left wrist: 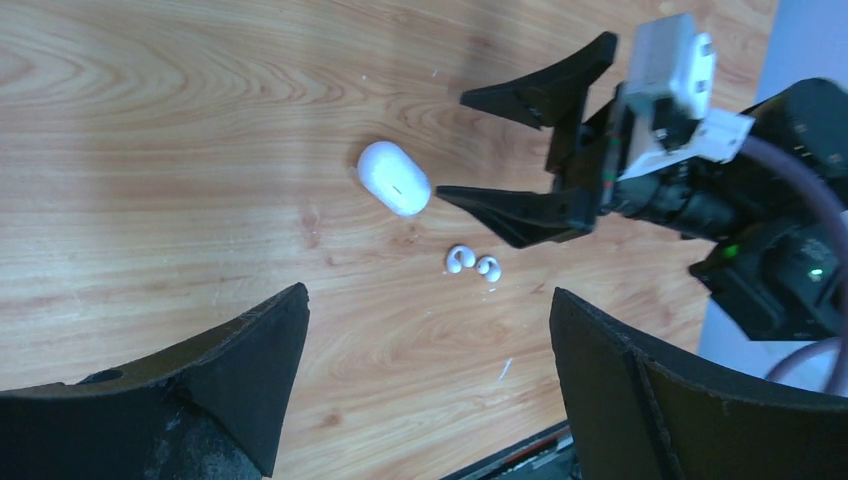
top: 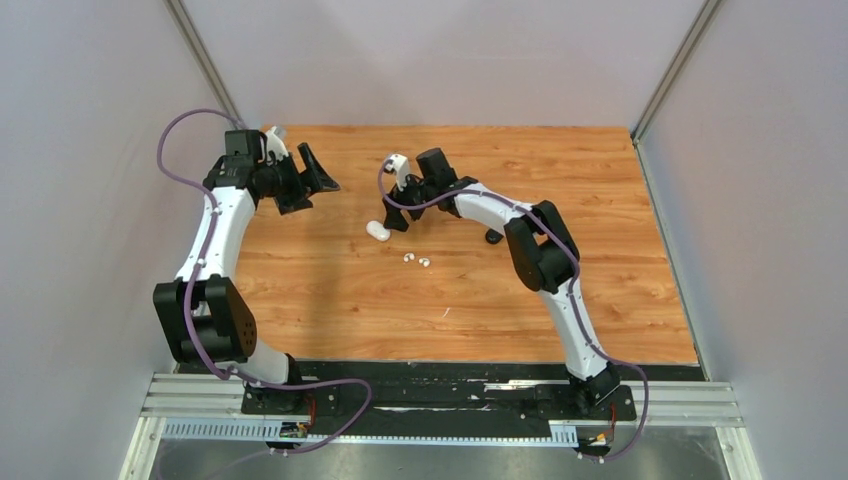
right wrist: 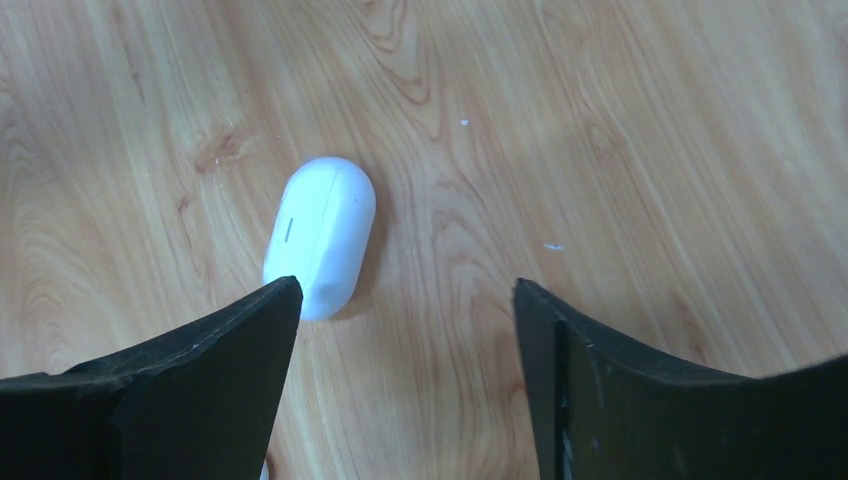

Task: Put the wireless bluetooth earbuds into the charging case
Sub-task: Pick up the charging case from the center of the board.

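On the far left, my left tool (top: 318, 190) hangs over the far left part of the orange-brown wood-grain tabletop (top: 620, 280), tipped in toward the middle. Its two black wedge-shaped fingers (left wrist: 240, 360) stand spread wide, and only bare wood shows between them. It is well apart from everything lying on the wood.

Next along is the smooth white oval charging case (left wrist: 394, 178), lying flat near the middle of the tabletop. It looks shut, with a short dark slot on its upper face.

My right tool (left wrist: 450, 144) sits low right beside that case and points at it. Its black fingers (right wrist: 150, 400) are parted wide and pinch nothing. In the right wrist view, the near end of the case slips behind the tip of the finger on the left side of that view. The gap between the fingers lies over bare wood next to the case. I cannot tell whether that fingertip touches the case or only covers it.

A little further right and nearer to my bases lie two tiny white earbuds (top: 416, 260), side by side and almost touching each other. They rest on the wood outside the case, near it but not against it, and neither tool is on them.

Further right, a small dark object (top: 493, 237) peeks out just beside my right forearm. Too much of it is hidden for me to say what it is.
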Controlling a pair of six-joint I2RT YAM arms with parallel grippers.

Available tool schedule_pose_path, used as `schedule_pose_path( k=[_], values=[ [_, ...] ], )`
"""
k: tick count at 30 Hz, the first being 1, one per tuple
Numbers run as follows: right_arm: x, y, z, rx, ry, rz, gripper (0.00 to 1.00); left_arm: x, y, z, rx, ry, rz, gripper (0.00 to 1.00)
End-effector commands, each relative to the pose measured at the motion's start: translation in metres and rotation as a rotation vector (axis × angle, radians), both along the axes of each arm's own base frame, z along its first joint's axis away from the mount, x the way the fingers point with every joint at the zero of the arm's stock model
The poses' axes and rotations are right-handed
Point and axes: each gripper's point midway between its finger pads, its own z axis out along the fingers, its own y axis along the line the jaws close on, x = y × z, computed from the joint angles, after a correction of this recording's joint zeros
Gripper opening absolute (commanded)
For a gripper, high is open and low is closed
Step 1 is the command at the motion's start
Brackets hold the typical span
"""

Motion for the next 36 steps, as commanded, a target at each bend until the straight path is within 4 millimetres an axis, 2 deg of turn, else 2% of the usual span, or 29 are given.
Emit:
schedule_pose_path(
  k=[1,4,8,14,21,26,30,33,36],
  values=[
    [0.003,0.035,0.019,0.018,-0.121,0.024,0.83,0.008,-0.009,0.025,-0.122,-0.035,0.015,0.95],
    [-0.002,0.042,0.017,0.008,-0.132,0.035,0.83,0.009,-0.009,0.026,-0.117,-0.045,0.006,0.95],
    [-0.011,0.046,0.004,-0.029,-0.124,0.041,0.78,0.006,-0.006,0.025,-0.101,-0.043,0.005,0.95],
    [-0.027,0.048,-0.019,-0.112,-0.160,0.075,0.64,-0.003,-0.008,0.021,-0.113,-0.016,0.009,0.95],
    [-0.025,0.038,-0.027,-0.168,-0.190,0.051,0.50,-0.007,-0.009,0.017,-0.129,-0.010,0.020,0.95],
    [-0.031,0.031,-0.035,-0.190,-0.191,0.073,0.43,-0.007,-0.010,0.010,-0.141,0.004,0.026,0.93],
    [-0.036,0.028,-0.041,-0.205,-0.195,0.103,0.27,-0.006,-0.009,0.006,-0.140,0.007,0.030,0.92],
    [-0.036,0.023,-0.034,-0.212,-0.236,0.128,0.13,-0.004,-0.011,0.001,-0.145,0.013,0.012,0.91],
    [-0.035,0.009,-0.002,-0.175,-0.280,0.158,0.10,0.002,-0.012,-0.006,-0.142,0.000,-0.007,0.91]
  ],
)
